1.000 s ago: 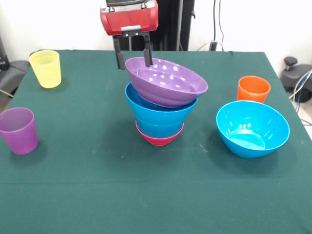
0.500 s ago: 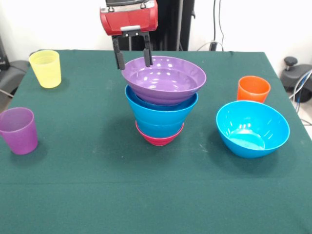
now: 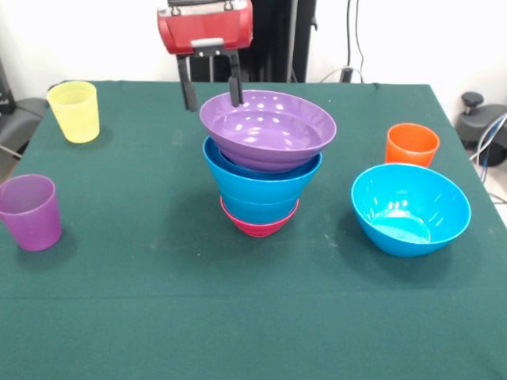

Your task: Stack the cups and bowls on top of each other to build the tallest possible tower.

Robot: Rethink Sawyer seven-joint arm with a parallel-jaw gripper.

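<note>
In the front view, the tower stands mid-table: a small magenta bowl at the base, blue bowls nested above it, and a wide purple bowl level on top. My gripper hangs open just above the purple bowl's far left rim, its fingers clear of the rim. A large blue bowl sits alone at the right. The orange cup stands behind it. The yellow cup is at the far left, and the purple cup at the near left.
The green tablecloth covers the table. A dark object sits off the left edge, and cables and a black stand lie beyond the right edge.
The purple bowl, tilted and already released a second ago, has settled level on the stack. My gripper has risen slightly.
</note>
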